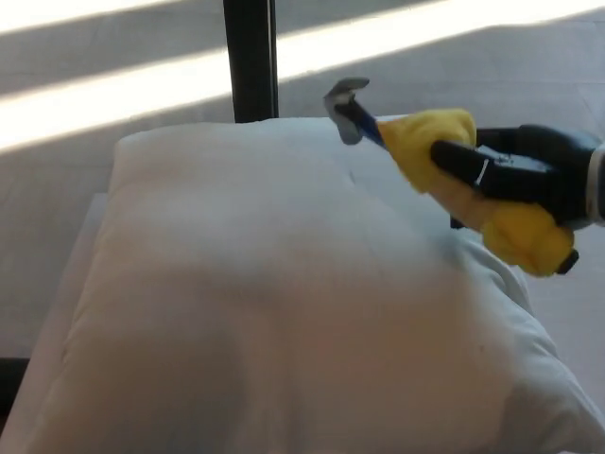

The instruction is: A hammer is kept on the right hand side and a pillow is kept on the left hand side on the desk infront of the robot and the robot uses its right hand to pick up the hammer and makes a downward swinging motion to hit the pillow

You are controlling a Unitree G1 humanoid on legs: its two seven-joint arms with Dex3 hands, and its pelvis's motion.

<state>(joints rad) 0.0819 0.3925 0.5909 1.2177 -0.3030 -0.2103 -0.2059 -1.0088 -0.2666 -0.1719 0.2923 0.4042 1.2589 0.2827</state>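
A big white pillow (265,303) fills most of the head view, lying on a white desk (80,274). My right hand (520,175) comes in from the right and is shut on the hammer (444,170), black fingers wrapped round its yellow grip. The hammer is raised above the pillow's far right part, clear of the fabric. Its grey metal head (345,99) points up and to the left, on a short blue neck. My left hand does not show.
A black post (250,57) stands behind the pillow at the back. Grey floor with bright bands of sunlight (113,90) lies beyond the desk. A strip of desk shows at the right edge (577,322).
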